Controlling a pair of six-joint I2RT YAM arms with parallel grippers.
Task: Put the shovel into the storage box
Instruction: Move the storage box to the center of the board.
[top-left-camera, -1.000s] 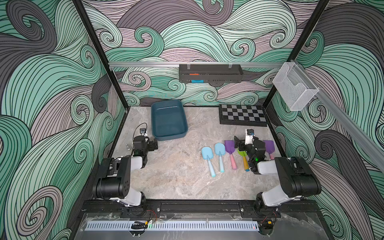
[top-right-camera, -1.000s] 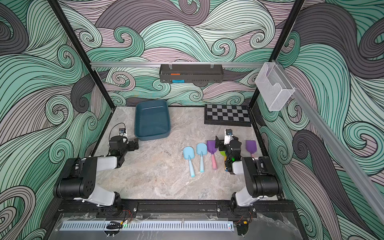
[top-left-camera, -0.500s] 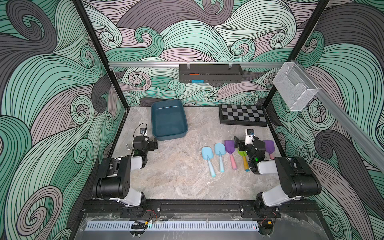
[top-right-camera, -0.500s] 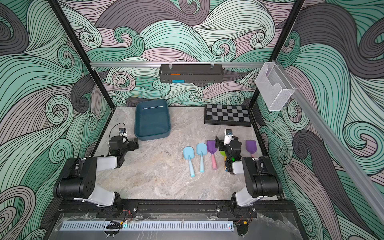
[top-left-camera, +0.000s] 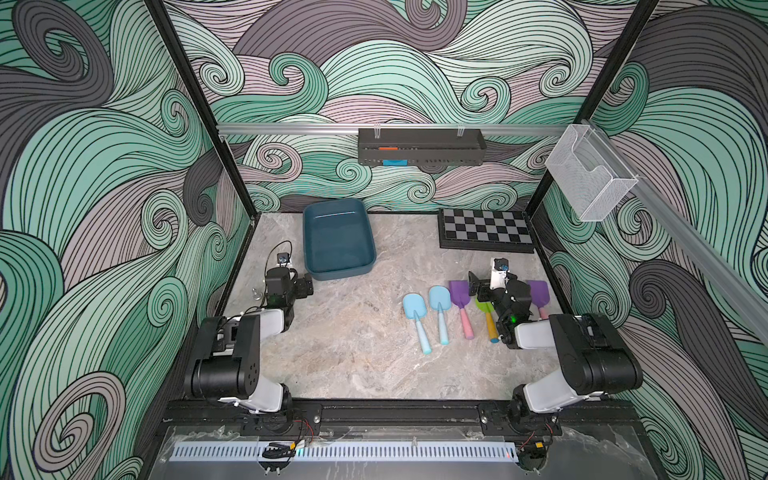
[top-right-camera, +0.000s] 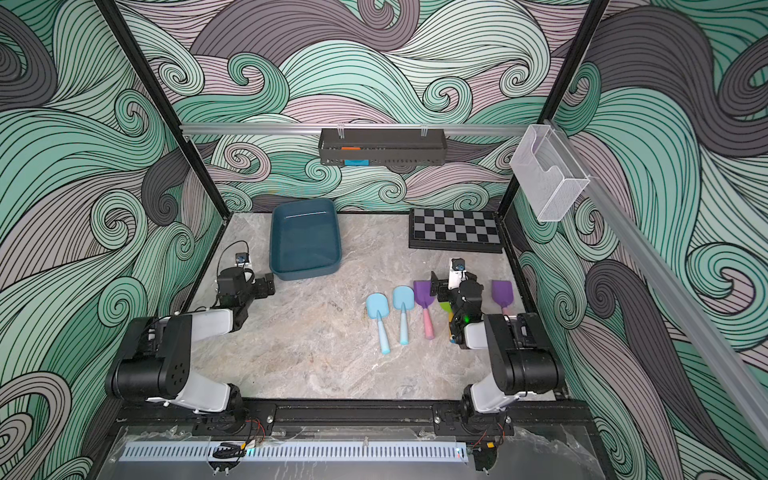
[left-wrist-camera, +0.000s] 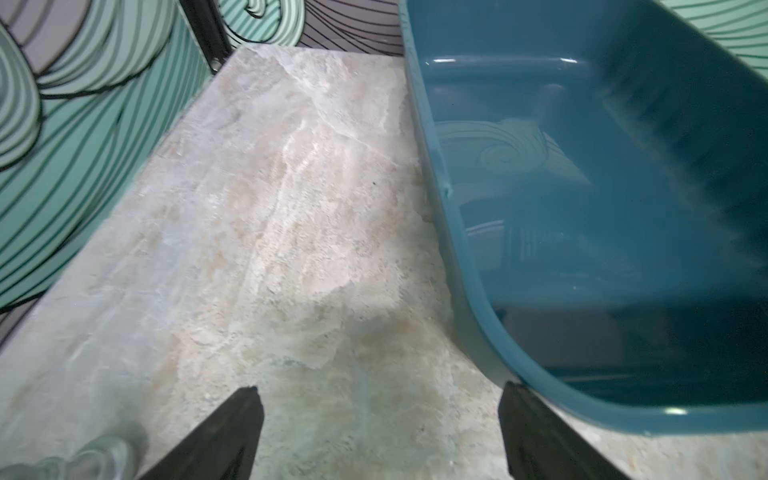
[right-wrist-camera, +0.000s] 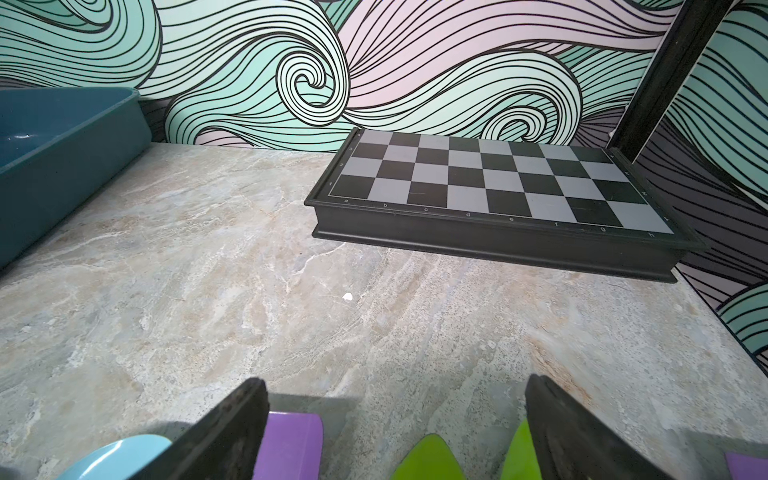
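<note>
Shovels (top-left-camera: 460, 291) lay side by side on the tabletop (top-left-camera: 353, 345), all outside the storage box (top-left-camera: 340, 271), which stood well apart from them near the back wall. The right tool (right-wrist-camera: 397, 380) was over the green shovel (right-wrist-camera: 428, 457), jaws apart, gripping nothing. The left tool (left-wrist-camera: 380, 390), jaws also apart and empty, sat just beside the box's near corner.

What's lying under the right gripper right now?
A green shovel lies on the table. The right gripper, fingers open, hides part of its blade and orange handle.
</note>
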